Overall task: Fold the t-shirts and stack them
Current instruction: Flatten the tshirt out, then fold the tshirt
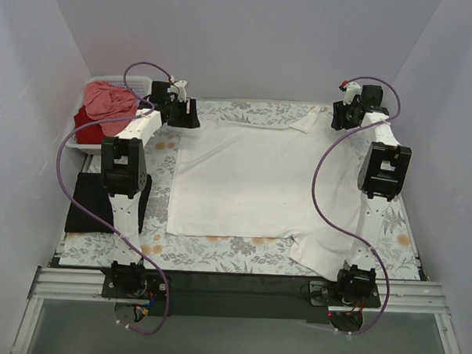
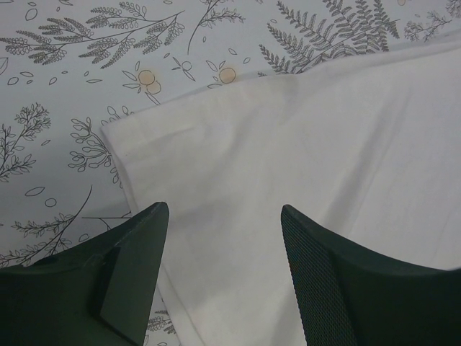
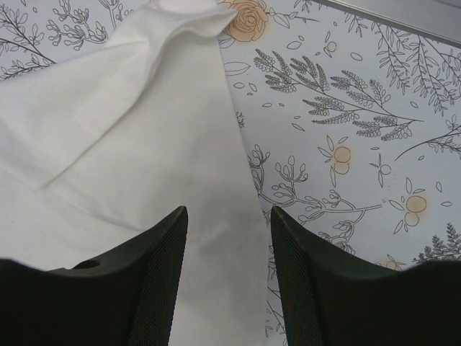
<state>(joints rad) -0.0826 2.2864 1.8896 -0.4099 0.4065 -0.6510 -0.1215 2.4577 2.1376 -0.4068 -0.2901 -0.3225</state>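
Note:
The cream-white t-shirt [image 1: 255, 178] lies spread flat in the middle of the floral tablecloth [image 1: 217, 254]. My left gripper [image 1: 182, 112] is open above its far left corner; the left wrist view shows the cloth [image 2: 302, 144] between the two open fingers. My right gripper [image 1: 347, 113] is open above its far right corner; the right wrist view shows the cloth's edge [image 3: 144, 144] under the open fingers. A black t-shirt [image 1: 90, 204] lies folded at the left edge. The salmon-pink t-shirt [image 1: 110, 101] and the dark red t-shirt [image 1: 88, 127] lie in the basket.
A white lattice basket [image 1: 138, 82] stands at the far left corner. Purple cables run along both arms. A metal rail [image 1: 231, 290] runs along the near edge with both arm bases.

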